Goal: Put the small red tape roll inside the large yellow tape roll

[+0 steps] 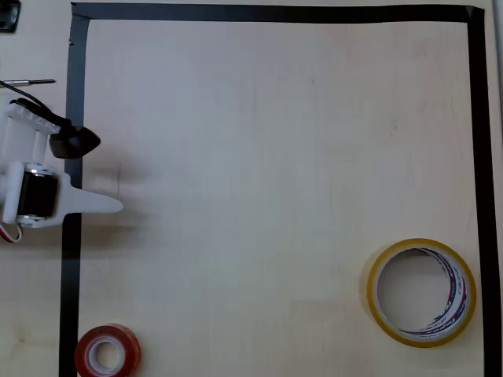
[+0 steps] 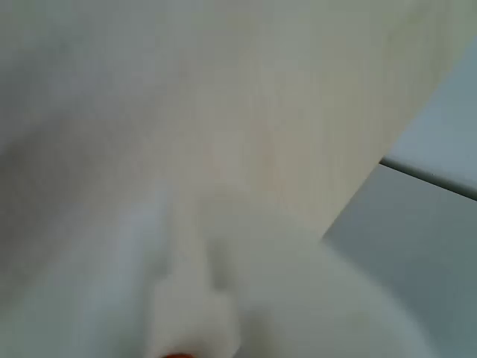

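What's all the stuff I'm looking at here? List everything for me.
small red tape roll: one, red with white core, flat at bottom left, on the black border.
large yellow tape roll: one, yellow, striped white core, flat at lower right, hole empty.
black tape border: one, black, framing the work area.
table: one, pale wood.
gripper: one, white with a black part, at left edge, touching neither roll; open or shut unclear.

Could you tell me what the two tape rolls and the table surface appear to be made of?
The small red tape roll looks like glossy plastic tape on a white core, probably card or plastic. The large yellow tape roll seems thin translucent yellowish tape on a white printed core, likely cardboard. The table looks like pale matte wood or laminate, with faint grain.
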You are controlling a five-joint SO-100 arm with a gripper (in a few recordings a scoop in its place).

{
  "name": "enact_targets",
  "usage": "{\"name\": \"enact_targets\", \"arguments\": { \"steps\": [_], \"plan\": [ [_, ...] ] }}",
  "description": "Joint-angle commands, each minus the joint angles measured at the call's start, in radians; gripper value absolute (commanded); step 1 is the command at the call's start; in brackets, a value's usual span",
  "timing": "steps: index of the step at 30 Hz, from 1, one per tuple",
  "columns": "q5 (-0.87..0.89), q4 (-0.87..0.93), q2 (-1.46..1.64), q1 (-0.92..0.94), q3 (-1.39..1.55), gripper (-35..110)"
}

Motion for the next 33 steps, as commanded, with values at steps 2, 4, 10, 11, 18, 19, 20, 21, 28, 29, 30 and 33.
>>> {"name": "enact_targets", "arguments": {
  "steps": [2,4,10,11,18,19,20,21,28,29,30,33],
  "plan": [
    [0.0,0.008,0.037,-0.005,-0.006,0],
    [0.0,0.008,0.037,-0.005,-0.006,0],
    [0.0,0.008,0.037,-0.008,-0.006,0],
    [0.0,0.009,0.037,-0.009,-0.006,0],
    [-0.002,0.109,0.037,0.051,-0.147,0],
    [-0.018,0.135,0.037,0.077,-0.184,0],
    [-0.029,0.156,0.037,0.106,-0.218,0],
    [-0.034,0.176,0.037,0.144,-0.249,0],
    [-0.183,0.268,0.037,0.293,-0.38,0],
    [-0.193,0.262,0.029,0.293,-0.382,0],
    [-0.212,0.259,0.002,0.288,-0.39,0],
    [-0.245,0.236,-0.176,0.314,-0.463,0]
  ]
}}
